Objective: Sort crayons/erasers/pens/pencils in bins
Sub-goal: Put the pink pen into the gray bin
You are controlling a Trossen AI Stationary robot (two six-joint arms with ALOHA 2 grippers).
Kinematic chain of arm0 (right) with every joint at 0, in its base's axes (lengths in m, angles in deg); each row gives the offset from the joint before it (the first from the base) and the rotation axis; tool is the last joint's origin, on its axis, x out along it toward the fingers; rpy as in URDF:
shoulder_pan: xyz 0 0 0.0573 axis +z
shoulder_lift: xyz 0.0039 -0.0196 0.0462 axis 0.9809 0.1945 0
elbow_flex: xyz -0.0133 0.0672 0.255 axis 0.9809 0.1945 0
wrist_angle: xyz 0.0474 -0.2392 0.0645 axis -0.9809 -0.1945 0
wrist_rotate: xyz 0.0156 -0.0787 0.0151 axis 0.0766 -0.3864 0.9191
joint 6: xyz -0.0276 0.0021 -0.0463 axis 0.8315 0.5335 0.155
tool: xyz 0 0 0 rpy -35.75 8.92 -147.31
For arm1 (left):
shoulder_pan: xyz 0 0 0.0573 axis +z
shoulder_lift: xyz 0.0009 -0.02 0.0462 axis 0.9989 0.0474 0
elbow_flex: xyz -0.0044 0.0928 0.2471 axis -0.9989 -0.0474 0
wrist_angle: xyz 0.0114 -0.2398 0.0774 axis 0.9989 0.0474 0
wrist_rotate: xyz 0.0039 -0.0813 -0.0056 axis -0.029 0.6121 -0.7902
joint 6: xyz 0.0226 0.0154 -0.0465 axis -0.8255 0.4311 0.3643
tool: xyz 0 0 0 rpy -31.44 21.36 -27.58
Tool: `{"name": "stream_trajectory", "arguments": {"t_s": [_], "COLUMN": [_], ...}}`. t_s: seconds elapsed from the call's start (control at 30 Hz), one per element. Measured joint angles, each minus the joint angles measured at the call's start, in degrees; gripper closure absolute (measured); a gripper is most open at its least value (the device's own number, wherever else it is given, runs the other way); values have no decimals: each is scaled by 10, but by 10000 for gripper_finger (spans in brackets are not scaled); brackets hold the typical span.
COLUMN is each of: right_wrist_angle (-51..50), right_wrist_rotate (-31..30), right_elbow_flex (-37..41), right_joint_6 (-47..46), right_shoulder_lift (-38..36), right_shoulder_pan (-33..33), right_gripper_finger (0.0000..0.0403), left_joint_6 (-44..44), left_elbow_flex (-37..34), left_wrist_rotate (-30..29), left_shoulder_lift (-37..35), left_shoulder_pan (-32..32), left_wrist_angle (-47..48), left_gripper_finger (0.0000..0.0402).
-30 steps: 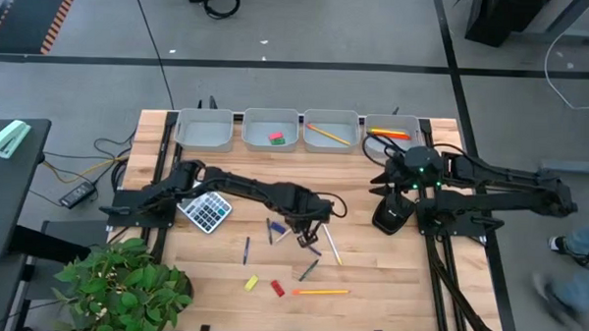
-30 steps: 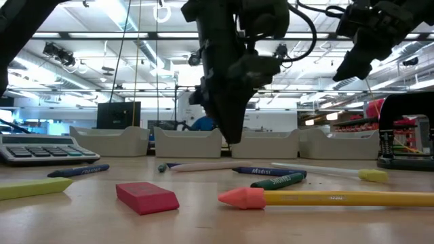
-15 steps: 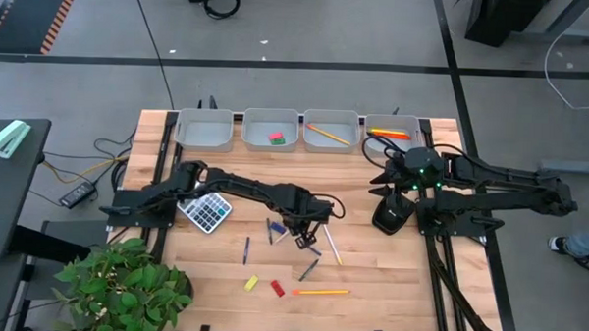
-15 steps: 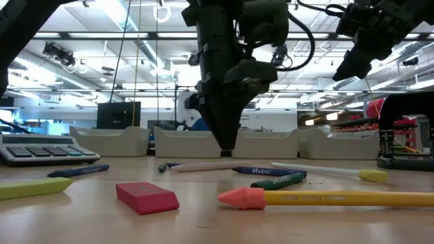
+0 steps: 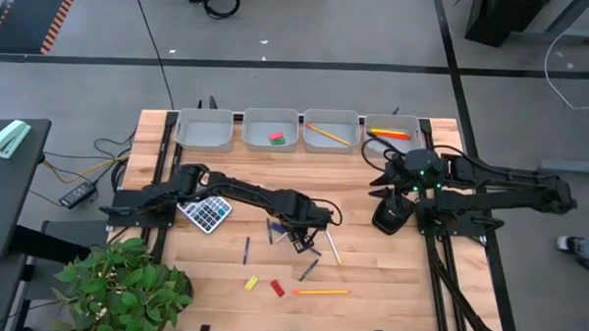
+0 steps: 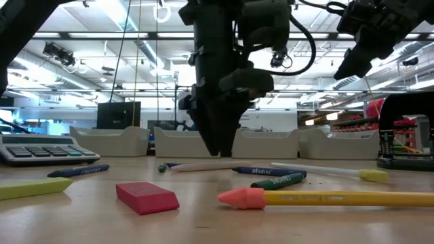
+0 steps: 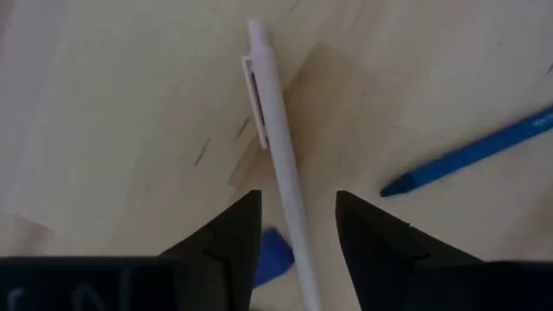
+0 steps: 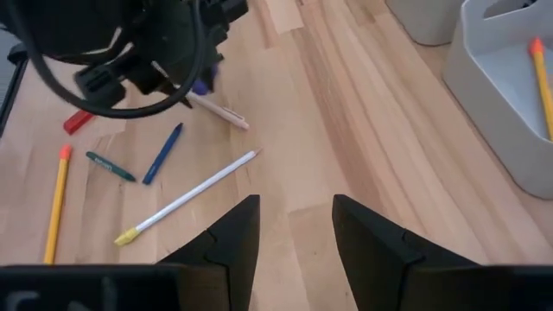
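Left end effector (image 7: pixel 292 226) hangs released, fingers straddling a slim, smooth pale pen (image 7: pixel 278 155) lying on the wooden bench (image 7: pixel 130 104); the high view hides this. Right of the pen, right end effector (image 8: pixel 289 226) hovers released.

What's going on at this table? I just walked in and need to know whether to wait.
A two-armed robot is sorting stationery into four grey bins along the table's far edge. The left gripper is down over the loose pile mid-table, fingers open on either side of a pale pink pen lying on the wood, not gripped. The right gripper waits open near the right-hand bins. Crayons, pencils and erasers are scattered on the table.
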Motion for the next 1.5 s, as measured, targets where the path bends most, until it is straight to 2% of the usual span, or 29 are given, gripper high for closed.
{"name": "stream_trajectory", "arguments": {"t_s": [0.47,0.8,1.03,1.2,1.33,1.5], "right_wrist_angle": [9,17,17,17,18,31], "right_wrist_rotate": [-4,-15,-15,-17,-55,-146], "right_elbow_flex": [0,0,0,0,-8,-30], "right_joint_6": [-1,0,4,2,3,6], "right_shoulder_lift": [0,0,0,0,0,0], "right_shoulder_pan": [50,50,50,50,50,50], "right_gripper_finger": [247,247,247,247,247,247], "left_joint_6": [-22,-50,-54,-98,-153,-254], "left_elbow_flex": [2,1,8,61,117,153], "left_wrist_rotate": [18,23,30,18,-16,-20], "left_shoulder_lift": [31,31,33,41,36,37], "left_shoulder_pan": [4,10,20,30,43,74], "left_wrist_angle": [-2,3,10,59,79,75], "left_gripper_finger": [276,374,370,353,372,393]}}
